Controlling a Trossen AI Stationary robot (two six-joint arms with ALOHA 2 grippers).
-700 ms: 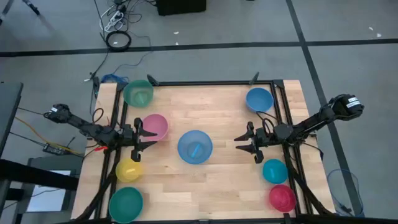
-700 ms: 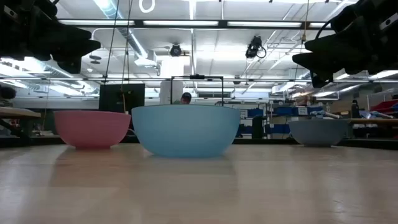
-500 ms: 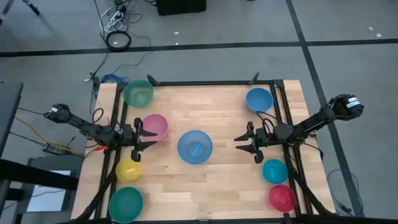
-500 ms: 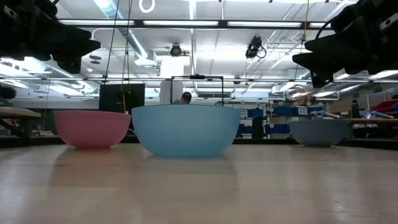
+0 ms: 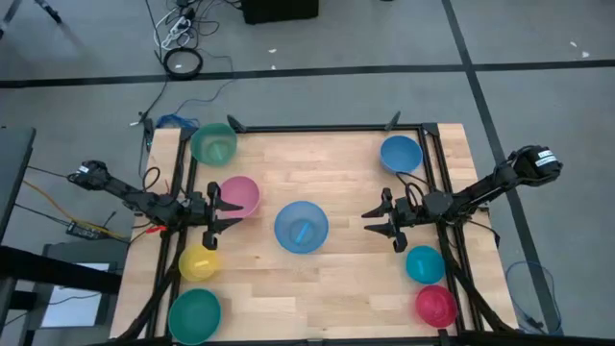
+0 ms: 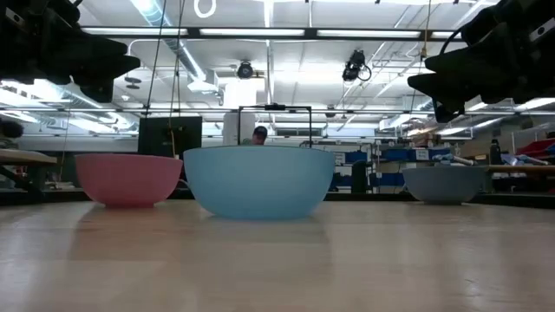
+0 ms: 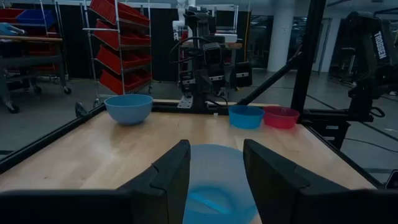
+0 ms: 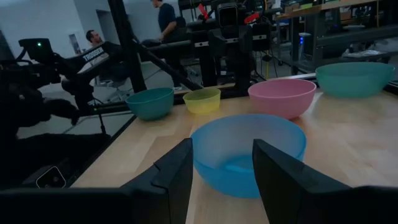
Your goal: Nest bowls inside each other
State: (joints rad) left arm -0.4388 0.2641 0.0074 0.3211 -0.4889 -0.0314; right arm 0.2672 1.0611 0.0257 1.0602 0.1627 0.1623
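Note:
The light blue bowl [image 5: 302, 227] stands on its base at the table's middle. My left gripper [image 5: 233, 214] hovers open to its left, level with it, beside the pink bowl [image 5: 238, 196]. My right gripper [image 5: 369, 223] hovers open to its right. Each wrist view looks past its open fingers at the light blue bowl [image 7: 217, 180] [image 8: 249, 152]. A green bowl [image 5: 213, 144] sits far left, a blue one [image 5: 401, 154] far right. Yellow [image 5: 200, 261] and green [image 5: 195, 315] bowls sit near left, teal [image 5: 425, 264] and red [image 5: 435, 306] near right. All stand apart, mouths up.
A black frame [image 5: 327, 128] runs around the wooden table top. Bare wood lies between the light blue bowl and each gripper, and along the near edge [image 5: 317, 308]. People and shelving show in the room beyond the table.

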